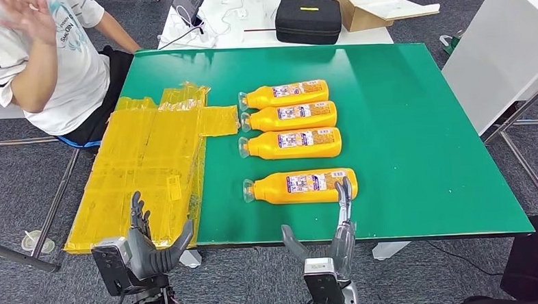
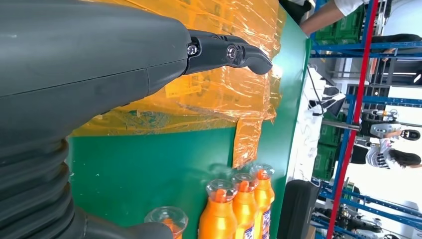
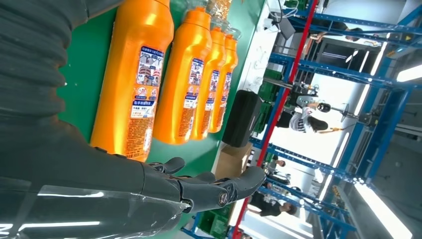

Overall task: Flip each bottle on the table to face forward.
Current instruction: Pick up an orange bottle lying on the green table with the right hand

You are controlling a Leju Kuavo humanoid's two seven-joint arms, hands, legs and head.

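Several orange bottles lie on their sides on the green table (image 1: 415, 118), clear caps pointing left and labels up. The nearest bottle (image 1: 300, 185) (image 3: 132, 74) lies apart from a group of three: far bottle (image 1: 284, 94), middle bottle (image 1: 289, 115) and third bottle (image 1: 292, 143). My right hand (image 1: 335, 235) (image 3: 199, 186) is open at the table's front edge, its fingertips (image 1: 343, 188) reaching up by the nearest bottle's base end. My left hand (image 1: 150, 243) (image 2: 89, 64) is open, fingers spread, in front of the yellow sheet. The bottles' caps (image 2: 221, 189) appear in the left wrist view.
A crinkled yellow plastic-wrapped sheet (image 1: 150, 164) covers the table's left edge and overhangs it. A seated person (image 1: 43, 59) is at the far left. Behind the table stand a black case (image 1: 308, 19) and an open cardboard box (image 1: 369, 4). A white panel (image 1: 502, 53) is at the right.
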